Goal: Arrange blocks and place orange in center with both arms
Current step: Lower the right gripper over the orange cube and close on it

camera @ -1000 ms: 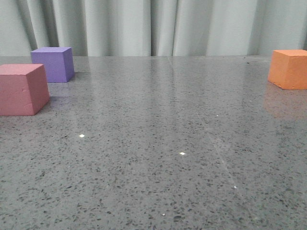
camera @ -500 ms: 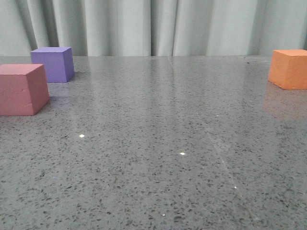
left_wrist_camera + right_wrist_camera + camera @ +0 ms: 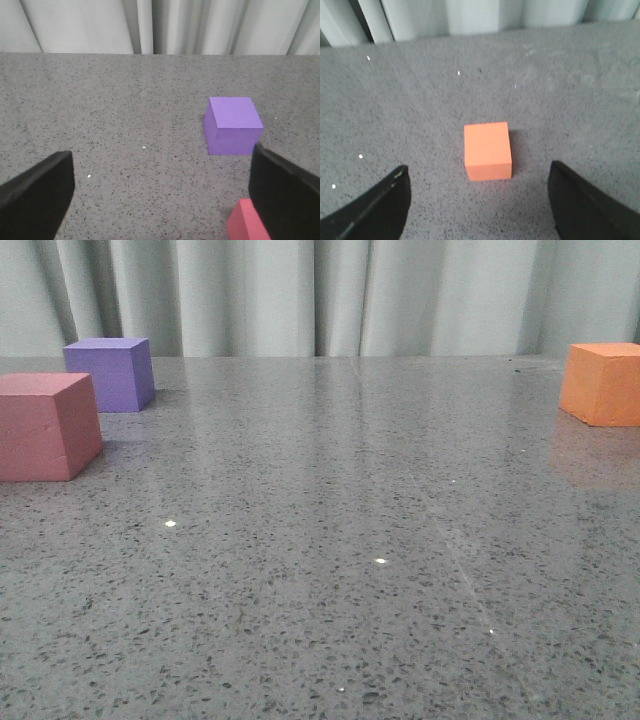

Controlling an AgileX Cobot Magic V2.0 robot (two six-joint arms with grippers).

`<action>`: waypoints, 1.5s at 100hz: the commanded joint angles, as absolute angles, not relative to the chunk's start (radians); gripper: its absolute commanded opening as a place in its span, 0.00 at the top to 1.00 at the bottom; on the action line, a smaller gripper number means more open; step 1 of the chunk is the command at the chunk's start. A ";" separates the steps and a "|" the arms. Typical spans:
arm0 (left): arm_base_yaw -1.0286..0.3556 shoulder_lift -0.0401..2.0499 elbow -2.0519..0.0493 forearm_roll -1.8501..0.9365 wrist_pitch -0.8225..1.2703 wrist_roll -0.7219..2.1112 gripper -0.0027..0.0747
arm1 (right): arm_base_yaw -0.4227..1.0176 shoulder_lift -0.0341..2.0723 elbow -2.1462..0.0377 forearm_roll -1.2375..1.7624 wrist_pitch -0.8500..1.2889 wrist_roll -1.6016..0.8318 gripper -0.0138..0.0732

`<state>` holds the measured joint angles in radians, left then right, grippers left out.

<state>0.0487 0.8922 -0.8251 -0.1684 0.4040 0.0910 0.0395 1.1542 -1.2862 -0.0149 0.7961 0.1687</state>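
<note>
Cubes (image 3: 48, 426) apart on table (image 3: 330, 570) — uncontained

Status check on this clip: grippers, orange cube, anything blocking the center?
Both sets of jaws wide open, empty. Orange cube on the table's right side, untouched, ahead of the right gripper. Pink-red cube and purple cube far left. Nothing blocks the center.

Orange cube (image 3: 603, 383), grey speckled table (image 3: 330, 540)

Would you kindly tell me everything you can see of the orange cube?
The orange cube is plain, matte and foam-like, with slightly soft edges and no markings. It sits flat and upright at the far right of the grey speckled table, cut by the front view's edge. Nothing touches it: the right gripper is open and short of it, fingers wide apart.
</note>
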 commanded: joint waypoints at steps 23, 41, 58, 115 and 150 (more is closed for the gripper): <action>0.048 0.886 -0.857 -0.188 0.336 0.082 0.09 | 0.032 1.460 -1.613 -0.016 0.971 0.137 0.19; 0.048 0.886 -0.857 -0.188 0.336 0.082 0.09 | 0.032 1.610 -1.732 -0.021 1.051 0.124 0.19; 0.048 0.886 -0.857 -0.188 0.336 0.082 0.09 | 0.032 1.693 -1.784 -0.059 1.086 0.124 0.19; 0.048 0.886 -0.857 -0.188 0.336 0.082 0.09 | 0.032 1.819 -1.786 -0.026 1.117 0.124 0.19; 0.048 0.886 -0.857 -0.188 0.336 0.082 0.09 | 0.032 1.895 -1.786 -0.019 1.130 0.124 0.19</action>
